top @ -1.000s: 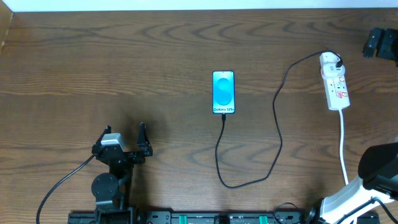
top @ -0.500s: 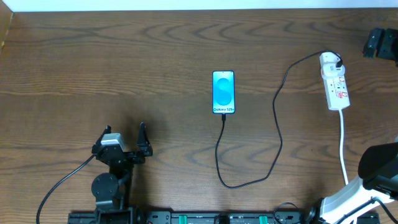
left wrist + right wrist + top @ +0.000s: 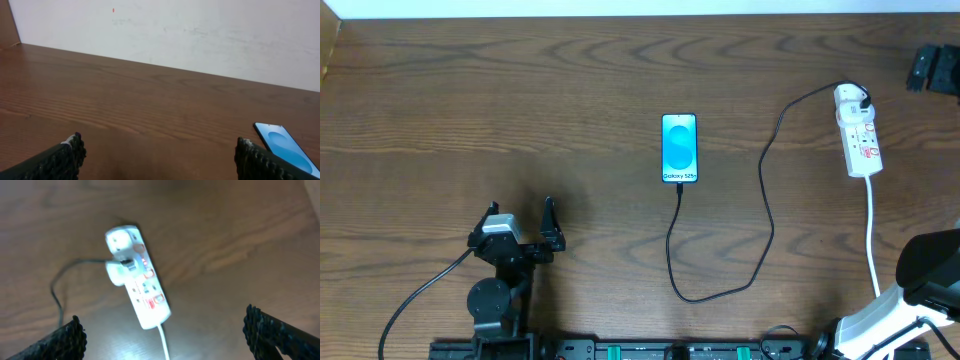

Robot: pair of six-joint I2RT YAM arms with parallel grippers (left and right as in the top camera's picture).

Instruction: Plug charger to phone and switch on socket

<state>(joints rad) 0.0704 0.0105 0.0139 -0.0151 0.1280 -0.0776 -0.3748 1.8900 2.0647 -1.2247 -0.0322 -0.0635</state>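
The phone [image 3: 679,148] lies flat mid-table, blue screen up, and its corner shows in the left wrist view [image 3: 285,147]. The charger's black cable [image 3: 767,215] runs from the phone's lower edge, loops toward me and climbs to a white adapter [image 3: 117,270] plugged into the socket [image 3: 858,132]. In the right wrist view the socket [image 3: 142,292] lies below, red marks showing. My right gripper [image 3: 162,322] hangs open above it, holding nothing; overhead it is at the far right edge [image 3: 932,68]. My left gripper [image 3: 520,235] rests open at the front left, empty [image 3: 159,142].
The socket's white cord [image 3: 872,230] runs down toward the right arm's base [image 3: 930,265]. A white wall [image 3: 200,35] backs the wooden table [image 3: 470,110]. The left arm's black cable [image 3: 415,300] trails off at the front left.
The right gripper has barely moved at the overhead frame's edge. The phone, the cable, the socket and the left arm have not moved.
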